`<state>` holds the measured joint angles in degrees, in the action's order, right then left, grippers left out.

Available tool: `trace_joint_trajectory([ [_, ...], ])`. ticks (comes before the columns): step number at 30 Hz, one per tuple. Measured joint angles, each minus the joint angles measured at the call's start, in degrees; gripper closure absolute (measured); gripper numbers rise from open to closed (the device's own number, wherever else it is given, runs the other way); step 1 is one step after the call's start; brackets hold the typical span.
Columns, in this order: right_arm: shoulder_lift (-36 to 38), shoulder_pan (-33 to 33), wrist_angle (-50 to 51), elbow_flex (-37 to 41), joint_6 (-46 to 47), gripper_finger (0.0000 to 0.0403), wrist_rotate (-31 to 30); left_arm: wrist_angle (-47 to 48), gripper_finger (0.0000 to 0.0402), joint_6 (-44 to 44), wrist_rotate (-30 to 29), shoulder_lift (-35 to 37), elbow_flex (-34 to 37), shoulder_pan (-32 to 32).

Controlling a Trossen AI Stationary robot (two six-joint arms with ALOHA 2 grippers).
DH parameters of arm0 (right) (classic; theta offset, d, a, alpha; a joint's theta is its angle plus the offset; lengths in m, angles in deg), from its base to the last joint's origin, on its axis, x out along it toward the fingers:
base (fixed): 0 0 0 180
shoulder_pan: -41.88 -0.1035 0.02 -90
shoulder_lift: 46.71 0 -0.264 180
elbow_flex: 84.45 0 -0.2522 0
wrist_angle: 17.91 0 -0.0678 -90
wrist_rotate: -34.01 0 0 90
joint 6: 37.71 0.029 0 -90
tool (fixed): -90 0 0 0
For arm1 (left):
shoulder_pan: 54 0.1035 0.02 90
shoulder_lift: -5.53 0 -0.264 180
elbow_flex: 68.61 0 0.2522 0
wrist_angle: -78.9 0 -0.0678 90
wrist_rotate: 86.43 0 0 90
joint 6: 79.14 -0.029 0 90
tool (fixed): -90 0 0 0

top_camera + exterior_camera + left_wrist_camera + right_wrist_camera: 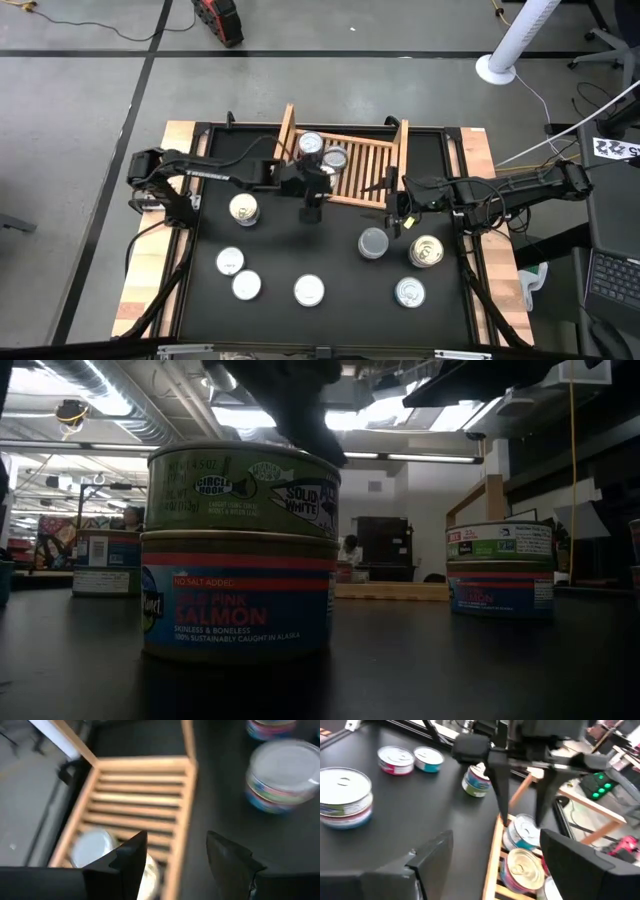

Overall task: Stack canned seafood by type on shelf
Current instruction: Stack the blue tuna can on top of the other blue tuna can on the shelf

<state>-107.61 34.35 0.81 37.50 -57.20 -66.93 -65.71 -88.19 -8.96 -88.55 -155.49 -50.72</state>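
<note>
The wooden shelf (352, 166) lies at the table's far middle, with silver-lidded tins (311, 145) (335, 158) resting on its slats at the left end; they also show in the right wrist view (522, 834). My left gripper (312, 211) (520, 795) hangs open and empty above the table, just before the shelf's near left corner. My right gripper (394, 215) (500, 865) hovers open and empty at the shelf's near right corner. More canned seafood stands on the black table: a two-tin stack (240, 550), a grey-lidded tin (373, 243), a gold-lidded tin (426, 251).
Several other tins stand on the table's near half (230, 261) (246, 286) (309, 290) (410, 292), and one at the left (243, 209). The shelf's raised side boards (402, 160) stand up at both ends. A white pole base (497, 68) stands on the floor beyond the table.
</note>
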Motion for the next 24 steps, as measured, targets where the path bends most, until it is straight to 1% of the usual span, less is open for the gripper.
trace_joint_trajectory([
  [4, -0.82, 0.0, -0.72, 0.04, -0.01, 0.0107, 3.07, 10.77, 0.0204, 8.01, -0.46, 0.97, -0.02, -4.06],
  [8, -3.06, 0.0, -2.76, 0.04, -0.02, 0.0107, 4.48, 19.78, 0.0204, 17.48, -1.75, 1.02, -0.02, -7.93],
  [19, -13.78, 0.02, -12.68, 0.04, -0.26, 0.0107, 4.55, 38.23, 0.0204, 38.31, -3.42, 1.02, -0.02, -14.49],
  [24, -18.66, 0.04, -16.02, 0.04, -0.29, 0.0107, 4.53, 47.24, 0.0204, 48.96, -7.12, 1.02, 0.61, -16.16],
])
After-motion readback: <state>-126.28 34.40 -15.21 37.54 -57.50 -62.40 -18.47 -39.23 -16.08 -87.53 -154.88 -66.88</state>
